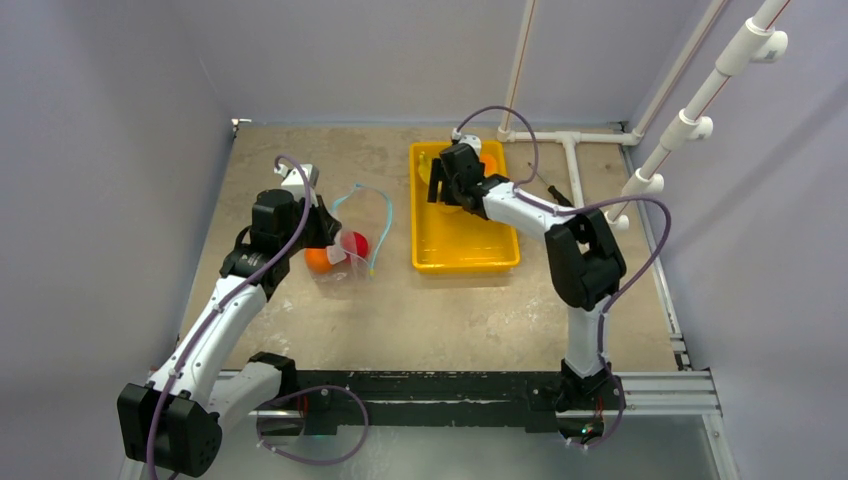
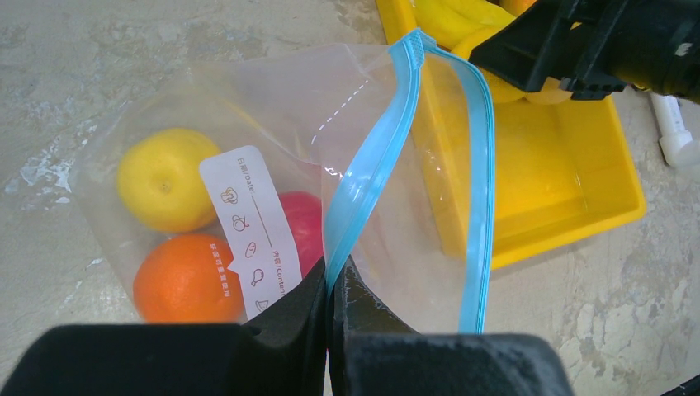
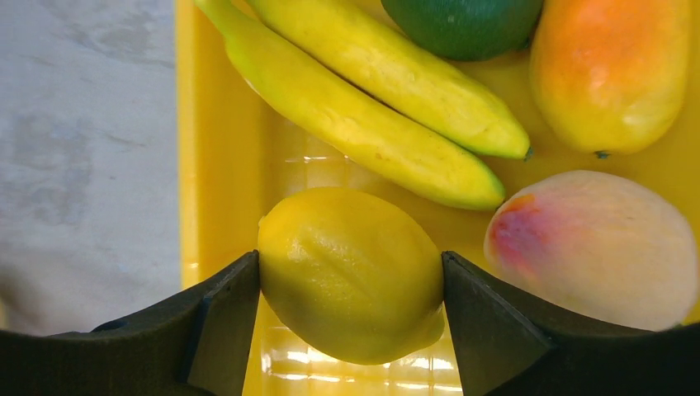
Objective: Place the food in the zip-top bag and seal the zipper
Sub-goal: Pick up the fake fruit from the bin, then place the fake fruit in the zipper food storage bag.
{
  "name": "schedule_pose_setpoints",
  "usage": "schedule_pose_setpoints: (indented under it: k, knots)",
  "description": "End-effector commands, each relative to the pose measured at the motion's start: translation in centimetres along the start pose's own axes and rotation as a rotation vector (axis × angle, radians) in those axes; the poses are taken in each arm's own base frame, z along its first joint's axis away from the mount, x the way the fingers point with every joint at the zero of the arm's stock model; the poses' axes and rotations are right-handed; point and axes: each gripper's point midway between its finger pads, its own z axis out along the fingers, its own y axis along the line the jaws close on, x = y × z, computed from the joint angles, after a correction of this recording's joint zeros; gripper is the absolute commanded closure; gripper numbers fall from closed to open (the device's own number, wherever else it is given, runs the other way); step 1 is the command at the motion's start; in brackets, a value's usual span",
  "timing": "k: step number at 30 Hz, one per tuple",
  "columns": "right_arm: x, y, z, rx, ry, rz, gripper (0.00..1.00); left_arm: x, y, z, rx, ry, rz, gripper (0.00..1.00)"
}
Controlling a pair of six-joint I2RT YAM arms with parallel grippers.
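Note:
The clear zip-top bag [image 2: 272,99] lies on the table, its mouth held open. My left gripper [image 2: 332,276] is shut on the near side of its teal-blue zipper [image 2: 371,173]. Inside the bag are a lemon [image 2: 161,177], an orange [image 2: 186,280] and a red apple [image 2: 304,223]. My right gripper [image 3: 351,257] is down in the yellow tray [image 3: 215,165], its fingers pressed on both sides of a second lemon [image 3: 351,289]. Beside it lie two bananas [image 3: 371,107], a green avocado [image 3: 462,25], an orange mango [image 3: 611,74] and a peach [image 3: 594,247].
The tray [image 1: 465,255] stands right of the bag [image 1: 362,225] in the top view, a small gap between them. White pipes [image 1: 570,150] run along the table's back right. My right arm [image 2: 611,41] hangs over the tray's far end.

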Motion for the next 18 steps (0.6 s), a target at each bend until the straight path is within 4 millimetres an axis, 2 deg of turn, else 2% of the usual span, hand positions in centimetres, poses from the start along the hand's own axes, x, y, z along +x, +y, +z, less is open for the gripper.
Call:
schedule_pose_setpoints:
  k: [1,11,18]
  knots:
    - [-5.7,1.3,-4.5,-0.066,-0.140,0.056,0.73,-0.8,-0.2,-0.2,0.004,-0.033,0.023,1.00]
    - [-8.9,4.3,-11.1,-0.238,-0.225,0.027,0.75,-0.9,-0.3,-0.1,0.007,-0.032,0.023,1.00]
    - [-9.3,9.0,-16.2,-0.405,-0.276,-0.042,0.77,-0.8,-0.3,-0.1,0.007,-0.031,0.022,1.00]
